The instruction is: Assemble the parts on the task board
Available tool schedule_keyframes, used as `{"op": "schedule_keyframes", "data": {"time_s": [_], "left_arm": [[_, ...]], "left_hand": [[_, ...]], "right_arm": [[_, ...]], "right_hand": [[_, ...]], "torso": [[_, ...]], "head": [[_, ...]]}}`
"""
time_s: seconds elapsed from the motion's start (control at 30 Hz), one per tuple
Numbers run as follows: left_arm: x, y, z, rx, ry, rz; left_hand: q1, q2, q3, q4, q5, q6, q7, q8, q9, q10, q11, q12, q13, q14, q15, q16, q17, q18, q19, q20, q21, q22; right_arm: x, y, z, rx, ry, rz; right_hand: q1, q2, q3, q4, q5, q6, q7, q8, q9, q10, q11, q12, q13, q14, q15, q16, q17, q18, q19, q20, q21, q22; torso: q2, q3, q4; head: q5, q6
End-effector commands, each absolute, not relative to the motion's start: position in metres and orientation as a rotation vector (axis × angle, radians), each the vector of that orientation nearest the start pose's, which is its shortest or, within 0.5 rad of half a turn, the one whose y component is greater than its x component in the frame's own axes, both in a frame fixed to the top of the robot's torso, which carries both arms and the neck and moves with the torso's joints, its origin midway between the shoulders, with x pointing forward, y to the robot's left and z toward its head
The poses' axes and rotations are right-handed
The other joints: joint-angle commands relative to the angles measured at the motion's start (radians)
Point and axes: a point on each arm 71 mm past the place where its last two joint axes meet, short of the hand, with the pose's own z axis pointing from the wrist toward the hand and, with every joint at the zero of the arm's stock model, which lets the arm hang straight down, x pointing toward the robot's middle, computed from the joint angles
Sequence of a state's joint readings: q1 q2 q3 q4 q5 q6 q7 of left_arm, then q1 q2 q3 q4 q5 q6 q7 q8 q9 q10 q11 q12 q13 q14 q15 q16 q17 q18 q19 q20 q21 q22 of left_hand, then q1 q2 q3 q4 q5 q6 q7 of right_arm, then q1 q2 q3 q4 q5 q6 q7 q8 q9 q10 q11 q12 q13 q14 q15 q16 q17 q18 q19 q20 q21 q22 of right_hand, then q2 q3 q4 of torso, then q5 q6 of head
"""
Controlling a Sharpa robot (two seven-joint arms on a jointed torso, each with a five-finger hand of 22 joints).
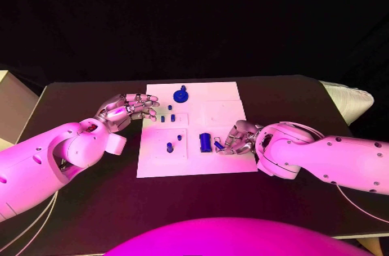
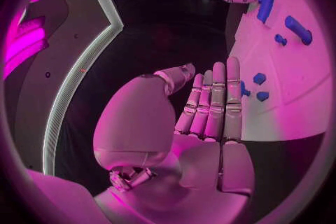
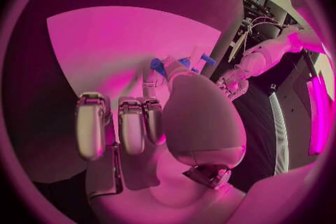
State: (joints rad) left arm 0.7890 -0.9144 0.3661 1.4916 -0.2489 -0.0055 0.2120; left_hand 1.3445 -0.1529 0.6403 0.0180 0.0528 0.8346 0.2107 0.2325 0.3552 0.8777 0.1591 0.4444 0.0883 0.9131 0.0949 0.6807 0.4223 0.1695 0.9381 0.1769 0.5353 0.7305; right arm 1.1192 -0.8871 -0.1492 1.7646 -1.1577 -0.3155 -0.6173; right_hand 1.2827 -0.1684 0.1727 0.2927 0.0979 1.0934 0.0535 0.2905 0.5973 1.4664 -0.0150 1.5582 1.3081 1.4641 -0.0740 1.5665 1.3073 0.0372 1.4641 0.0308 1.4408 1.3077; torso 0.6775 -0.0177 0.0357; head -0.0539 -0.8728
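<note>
Dark worktop (image 1: 89, 211) w/ white task board (image 1: 218, 107) flat at its centre; small blue parts (image 1: 205, 142) on the board.

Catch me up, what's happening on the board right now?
The robot is partway through assembling blue parts on the white task board. Its right hand is down at the board's right side, fingers at a blue block; whether it actually grips a piece I cannot tell. The left hand hovers at the board's left edge, fingers straight and holding nothing. A round blue part sits at the far end, and small blue pegs stand nearer the left hand.
</note>
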Motion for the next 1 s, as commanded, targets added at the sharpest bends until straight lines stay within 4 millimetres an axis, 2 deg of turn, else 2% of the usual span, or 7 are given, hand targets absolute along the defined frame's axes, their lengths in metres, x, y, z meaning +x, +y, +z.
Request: {"op": "schedule_keyframes", "data": {"time_s": [0.03,0.13,0.27,0.4,0.63,0.8,1.0], "left_arm": [[0.4598,0.2510,-0.2361,-1.138,1.620,-1.651],[0.4598,0.2511,-0.2361,-1.138,1.621,-1.651],[0.4597,0.2514,-0.2361,-1.138,1.621,-1.649],[0.4597,0.2514,-0.2361,-1.138,1.621,-1.649],[0.4597,0.2515,-0.2362,-1.139,1.622,-1.649],[0.4597,0.2515,-0.2363,-1.139,1.625,-1.649],[0.4596,0.2517,-0.2365,-1.138,1.628,-1.647]], "left_hand": [[0.002,-0.001,-0.001,-0.006,0.001,-0.007,0.015,0.004,-0.001,-0.002,0.005,0.006,-0.002,0.000,0.002,-0.005,0.001,0.011,0.000,0.001,-0.005,0.001],[0.002,-0.001,-0.001,-0.006,0.001,-0.007,0.015,0.004,-0.001,-0.002,0.005,0.006,-0.002,0.000,0.002,-0.005,0.001,0.011,0.000,0.001,-0.005,0.001],[0.000,0.001,-0.001,-0.005,0.001,-0.007,0.016,0.004,-0.001,-0.003,0.005,0.006,-0.002,0.000,0.002,-0.005,0.001,0.011,0.000,0.002,-0.005,0.001],[-0.002,0.004,0.000,-0.003,0.001,-0.007,0.016,0.004,-0.001,-0.003,0.006,0.006,-0.002,0.000,0.002,-0.005,0.002,0.011,0.000,0.002,-0.006,0.001],[-0.002,0.004,0.000,-0.003,0.001,-0.007,0.016,0.004,-0.001,-0.003,0.006,0.006,-0.002,0.000,0.002,-0.005,0.002,0.011,0.000,0.002,-0.006,0.001],[-0.002,0.004,0.000,-0.003,0.001,-0.007,0.016,0.004,-0.001,-0.003,0.006,0.006,-0.002,0.000,0.002,-0.005,0.002,0.011,0.000,0.002,-0.006,0.001],[-0.003,0.005,0.001,-0.002,0.001,-0.008,0.015,0.005,-0.002,-0.003,0.005,0.006,-0.002,0.000,0.002,-0.006,0.002,0.011,-0.001,0.002,-0.006,0.001]], "right_arm": [[0.4043,-0.1838,-0.2614,0.340,2.146,0.449],[0.4054,-0.1829,-0.2614,0.346,2.136,0.455],[0.4059,-0.1817,-0.2607,0.355,2.121,0.471],[0.4056,-0.1799,-0.2598,0.363,2.111,0.492],[0.4032,-0.1758,-0.2579,0.369,2.101,0.533],[0.4015,-0.1747,-0.2566,0.375,2.093,0.554],[0.4002,-0.1768,-0.2564,0.382,2.099,0.550]], "right_hand": [[-0.001,0.013,0.006,-0.001,-0.006,0.010,-0.001,0.008,-0.002,0.101,-0.006,0.004,0.258,0.105,-0.009,0.001,0.254,-0.013,0.081,-0.006,0.000,0.226],[-0.003,0.016,0.006,0.000,-0.006,0.010,-0.001,0.009,-0.002,0.101,-0.006,0.005,0.259,0.105,-0.009,0.001,0.255,-0.013,0.081,-0.007,0.001,0.226],[0.003,0.042,0.037,-0.003,0.066,0.007,-0.007,0.016,-0.003,0.104,-0.011,0.012,0.262,0.106,-0.013,0.003,0.260,-0.015,0.083,-0.010,0.007,0.229],[0.003,0.061,0.069,-0.004,0.105,0.006,-0.010,0.022,-0.002,0.104,-0.013,0.013,0.263,0.106,-0.015,0.004,0.263,-0.015,0.083,-0.012,0.009,0.230],[-0.009,0.053,0.080,-0.004,0.124,0.010,-0.012,0.032,0.001,0.104,-0.015,0.013,0.263,0.107,-0.016,0.004,0.264,-0.016,0.085,-0.013,0.015,0.232],[0.000,0.053,0.115,-0.007,0.161,0.011,-0.017,0.045,0.006,0.104,-0.020,0.013,0.263,0.107,-0.020,0.004,0.264,-0.017,0.086,-0.016,0.019,0.234],[-0.013,0.045,0.119,-0.003,0.164,0.010,-0.016,0.049,0.008,0.104,-0.019,0.013,0.263,0.107,-0.020,0.004,0.264,-0.017,0.086,-0.016,0.018,0.234]], "torso": [[0.000,-0.0005,0.0015],[0.001,-0.0005,0.0018],[0.001,-0.0014,0.0006],[-0.001,-0.0013,0.0000],[-0.001,-0.0008,0.0002],[0.000,-0.0009,-0.0001],[-0.001,-0.0009,0.0001]], "head": [[0.000,0.000],[0.000,0.000],[0.000,0.000],[0.002,0.000],[0.003,0.000],[0.004,0.000],[0.003,0.000]]}}
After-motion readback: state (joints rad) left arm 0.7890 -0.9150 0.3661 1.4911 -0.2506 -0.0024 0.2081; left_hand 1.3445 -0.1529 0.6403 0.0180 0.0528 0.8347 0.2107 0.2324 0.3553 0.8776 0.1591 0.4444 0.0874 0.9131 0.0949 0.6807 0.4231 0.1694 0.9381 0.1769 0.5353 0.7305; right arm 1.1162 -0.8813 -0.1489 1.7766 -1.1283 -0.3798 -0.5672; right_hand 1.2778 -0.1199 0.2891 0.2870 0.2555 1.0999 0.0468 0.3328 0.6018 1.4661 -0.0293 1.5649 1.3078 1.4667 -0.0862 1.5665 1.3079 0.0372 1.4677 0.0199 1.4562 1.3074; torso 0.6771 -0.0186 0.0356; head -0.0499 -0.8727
